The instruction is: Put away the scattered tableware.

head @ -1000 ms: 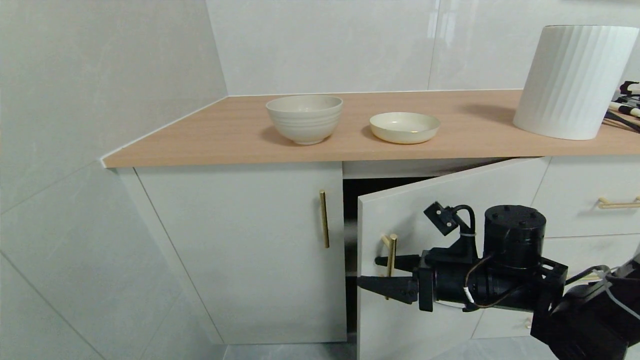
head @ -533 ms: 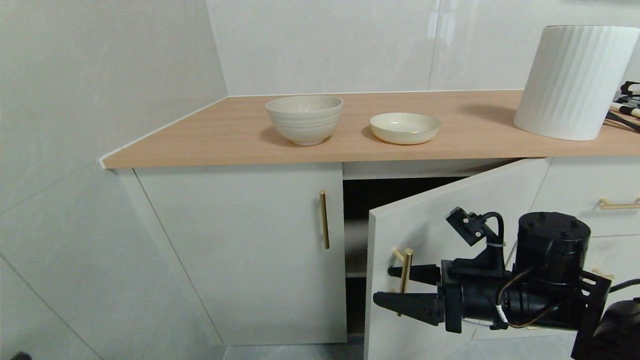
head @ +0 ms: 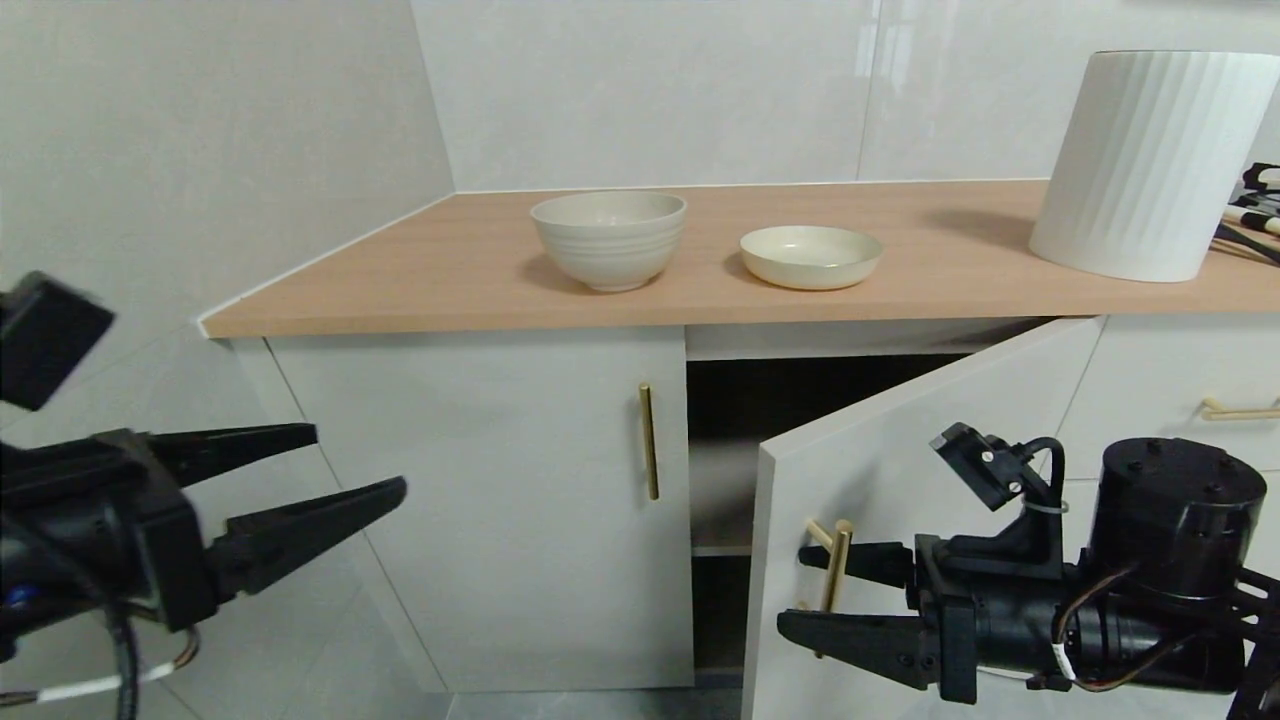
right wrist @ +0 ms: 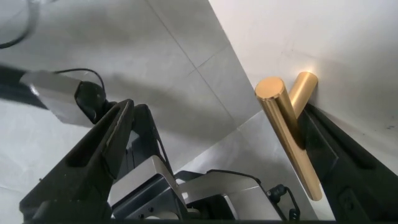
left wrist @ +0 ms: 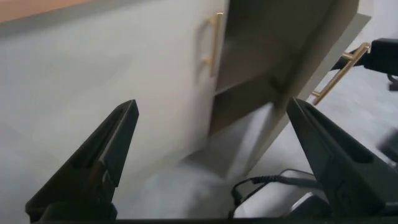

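The left gripper (head: 360, 458) hangs low before the tiled wall beside the cabinet, its fingers spread wide and empty. On the wooden bench (head: 450, 270) a ribbed bowl (head: 608, 238) stands just left of a shallow dish (head: 811, 256), near each other but apart. Below, the left door (head: 480, 500) is closed and the right door (head: 900, 440) stands ajar. The right gripper (head: 792, 590) sits at that door's gold handle (head: 838, 555), fingers open on either side of the bar. A tall white ribbed container (head: 1150, 165) stands at the bench's right end.

Beige ribbed bowl (head: 608, 238); cream dish (head: 811, 256); brass handle (head: 835, 565).
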{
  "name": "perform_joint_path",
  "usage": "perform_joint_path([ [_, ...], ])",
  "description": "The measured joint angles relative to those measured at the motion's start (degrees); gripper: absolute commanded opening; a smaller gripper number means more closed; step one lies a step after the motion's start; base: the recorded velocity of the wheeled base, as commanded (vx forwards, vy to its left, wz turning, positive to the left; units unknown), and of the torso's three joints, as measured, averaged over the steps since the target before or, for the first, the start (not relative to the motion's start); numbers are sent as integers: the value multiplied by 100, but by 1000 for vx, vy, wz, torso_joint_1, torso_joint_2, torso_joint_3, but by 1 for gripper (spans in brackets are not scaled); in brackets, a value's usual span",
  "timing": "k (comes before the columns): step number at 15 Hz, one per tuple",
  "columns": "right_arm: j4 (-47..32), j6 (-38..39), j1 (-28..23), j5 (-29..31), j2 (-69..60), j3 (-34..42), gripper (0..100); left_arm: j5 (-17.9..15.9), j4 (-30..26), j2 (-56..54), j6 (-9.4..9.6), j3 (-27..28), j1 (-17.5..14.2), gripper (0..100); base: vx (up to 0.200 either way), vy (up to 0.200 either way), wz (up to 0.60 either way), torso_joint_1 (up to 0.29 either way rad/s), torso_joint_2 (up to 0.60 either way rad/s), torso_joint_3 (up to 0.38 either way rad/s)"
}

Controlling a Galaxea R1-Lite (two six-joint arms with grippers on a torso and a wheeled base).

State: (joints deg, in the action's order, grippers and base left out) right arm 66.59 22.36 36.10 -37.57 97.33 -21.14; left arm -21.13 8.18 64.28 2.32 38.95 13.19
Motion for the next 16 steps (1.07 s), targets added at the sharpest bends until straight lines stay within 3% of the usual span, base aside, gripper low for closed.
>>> perform_joint_path([
  [1, 0, -5, 1, -1, -11, 20, 100, -11, 343, 341, -24, -59, 200, 100, 0, 0, 0, 0, 0, 0],
  [2, 0, -6, 9, 2, -17, 35, 100, -17, 651, 656, -46, -127, 395, 0, 0, 0, 0, 0, 0, 0],
  [7, -11, -20, 84, 32, -44, 78, 100, -22, 2127, 1882, -128, -364, 720, 0, 0, 0, 0, 0, 0, 0],
  [9, -13, -16, 89, 29, -48, 85, 100, -96, 2389, 2116, -463, -425, 889, 0, 0, 0, 0, 0, 0, 0],
  [11, -16, -16, 98, 24, -48, 89, 100, -306, 2450, 2235, -744, -439, 1271, 0, 0, 0, 0, 0, 0, 0],
  [13, -13, -16, 100, 22, -50, 102, 100, -591, 2464, 2383, -784, -395, 1564, 0, 0, 0, 0, 0, 0, 0],
  [16, -18, -17, 106, 16, -61, 116, 100, -666, 2530, 2892, -792, -91, 1866, 0, 0, 0, 0, 0, 0, 0],
])
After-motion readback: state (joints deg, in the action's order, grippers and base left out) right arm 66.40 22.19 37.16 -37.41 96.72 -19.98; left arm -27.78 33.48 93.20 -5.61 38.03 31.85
